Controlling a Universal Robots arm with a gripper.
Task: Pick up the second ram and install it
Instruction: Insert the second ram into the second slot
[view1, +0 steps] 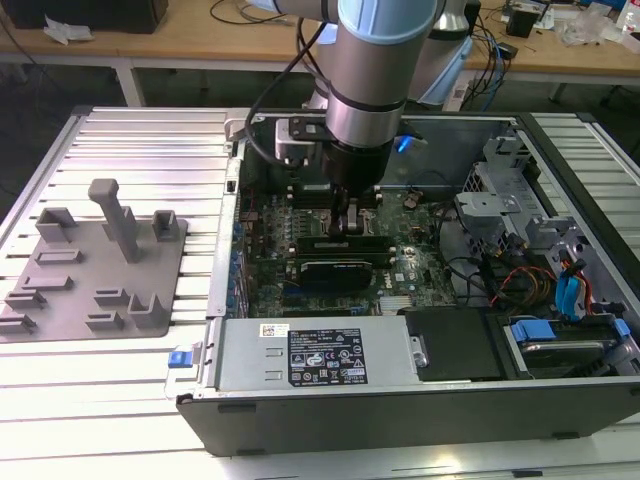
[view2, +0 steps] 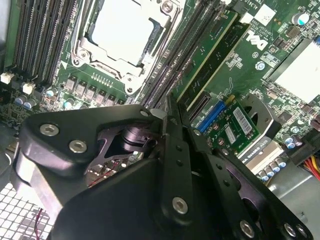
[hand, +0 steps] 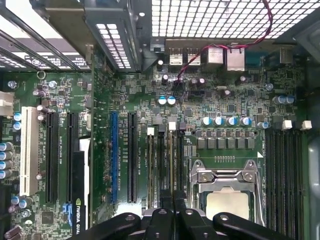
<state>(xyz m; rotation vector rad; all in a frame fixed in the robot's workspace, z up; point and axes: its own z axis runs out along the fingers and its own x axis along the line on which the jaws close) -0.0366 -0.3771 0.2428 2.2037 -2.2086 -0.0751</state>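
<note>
Gripper (view1: 349, 222) fingers look pressed together, low over the motherboard's memory slots (hand: 162, 165) beside the CPU socket (hand: 226, 192). Directly ahead of it a green stick, the second ram (view2: 207, 50), seems seated already; installation looks near its end.

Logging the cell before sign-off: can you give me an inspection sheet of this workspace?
Surface: ribbed metal table bearing an open computer case.
Job's things: a green memory stick stands in a motherboard slot beside the tool; whether it is the second ram, cannot tell.
Clutter: grey holder tray on the exterior view's left.
Grippers: tool low over the memory slots next to the CPU socket.
Cables: red wire inside the case; black cable along the arm.
Surroundings: wooden bench behind.
</note>
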